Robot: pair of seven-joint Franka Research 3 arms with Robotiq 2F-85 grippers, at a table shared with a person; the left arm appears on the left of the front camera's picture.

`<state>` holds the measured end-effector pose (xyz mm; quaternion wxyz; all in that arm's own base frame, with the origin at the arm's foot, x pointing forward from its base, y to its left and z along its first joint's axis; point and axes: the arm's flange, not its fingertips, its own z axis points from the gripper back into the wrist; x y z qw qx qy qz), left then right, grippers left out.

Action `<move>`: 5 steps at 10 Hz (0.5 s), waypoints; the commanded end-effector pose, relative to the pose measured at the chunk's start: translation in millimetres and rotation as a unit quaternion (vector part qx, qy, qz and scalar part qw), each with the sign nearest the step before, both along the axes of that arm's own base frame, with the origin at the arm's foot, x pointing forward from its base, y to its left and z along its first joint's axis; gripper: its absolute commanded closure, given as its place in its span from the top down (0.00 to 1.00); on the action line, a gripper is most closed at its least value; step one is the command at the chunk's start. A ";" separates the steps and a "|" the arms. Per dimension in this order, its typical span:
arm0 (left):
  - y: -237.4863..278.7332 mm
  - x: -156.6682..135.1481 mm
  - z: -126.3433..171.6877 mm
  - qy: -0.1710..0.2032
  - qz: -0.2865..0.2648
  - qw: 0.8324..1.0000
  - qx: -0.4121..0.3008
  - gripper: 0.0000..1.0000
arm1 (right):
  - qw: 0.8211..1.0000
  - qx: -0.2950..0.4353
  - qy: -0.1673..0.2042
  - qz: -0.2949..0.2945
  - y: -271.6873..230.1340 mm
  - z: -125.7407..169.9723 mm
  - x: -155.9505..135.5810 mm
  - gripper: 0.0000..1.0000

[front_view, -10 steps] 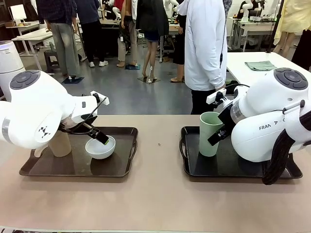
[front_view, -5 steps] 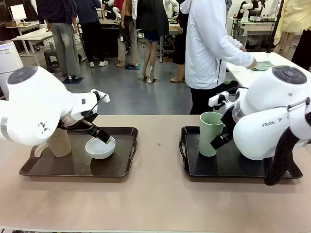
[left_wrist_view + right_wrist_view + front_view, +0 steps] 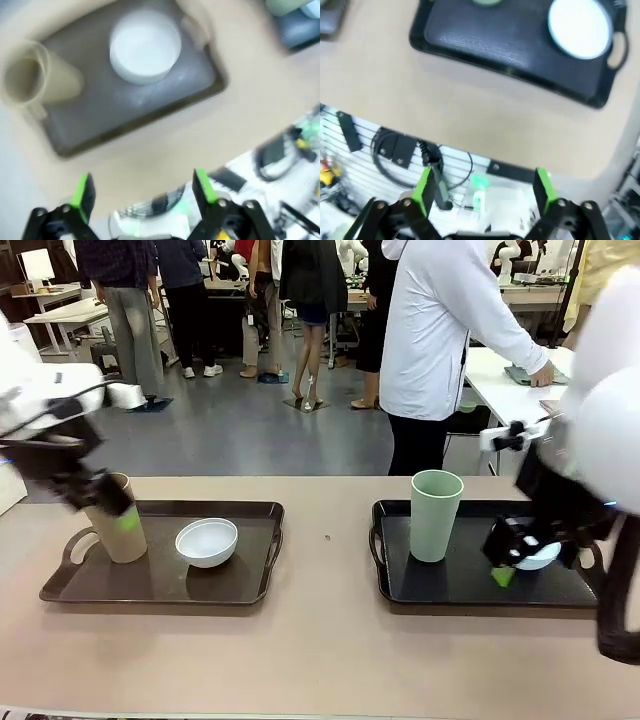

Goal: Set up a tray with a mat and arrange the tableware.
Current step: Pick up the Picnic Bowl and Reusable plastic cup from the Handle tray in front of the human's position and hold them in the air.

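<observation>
Tableware stands on two dark trays on the tabletop (image 3: 320,660). Left tray (image 3: 160,598): tan cup (image 3: 115,525) upright at its left end, white bowl (image 3: 207,542) just beside it, apart. Right tray (image 3: 470,605): sage green cup (image 3: 436,515) upright at its left end, pale blue bowl (image 3: 543,558) toward the right, partly hidden in the front view by the right arm.

Left claw (image 3: 142,175): wide, holds nothing; its wrist view looks down on the tray from above the tabletop's near edge. Right claw (image 3: 484,172): wide, empty, likewise high over the near edge. Both arms are blurred in the front view.

Step, as judged: a move between grasps. Cups and bowls sit on bare tray floors and I see no mat under them, so the mat part looks not yet done.

Next move, as judged: if a mat goes in, each tray must first be cleared. The bowls call for a pinch on the rim from above, the cups a wide grip round the wall, kept vertical.

Around: a person in a white coat (image 3: 430,330) stands at the far side, one hand (image 3: 545,375) on a folded greenish thing on a white side table; cannot tell whether it is a mat.

In the way: each cup stands tall near its bowl and could be knocked on approach, as could the raised tray rims and handles.
</observation>
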<state>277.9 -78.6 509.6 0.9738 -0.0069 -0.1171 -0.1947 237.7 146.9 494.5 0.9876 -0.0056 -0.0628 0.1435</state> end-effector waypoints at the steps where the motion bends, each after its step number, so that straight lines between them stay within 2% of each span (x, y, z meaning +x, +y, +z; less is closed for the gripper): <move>1: -29.0 22.3 -3.9 -0.047 -0.045 0.997 -0.029 1.00 | 1.000 -0.002 0.006 0.019 9.0 -28.0 31.5 1.00; 4: -29.0 22.3 -3.9 -0.047 -0.045 0.997 -0.029 1.00 | 1.000 -0.002 0.006 0.019 9.0 -28.0 31.5 1.00; 5: -29.0 22.3 -3.9 -0.047 -0.045 0.997 -0.029 1.00 | 1.000 -0.005 0.001 0.007 3.3 -12.1 13.6 1.00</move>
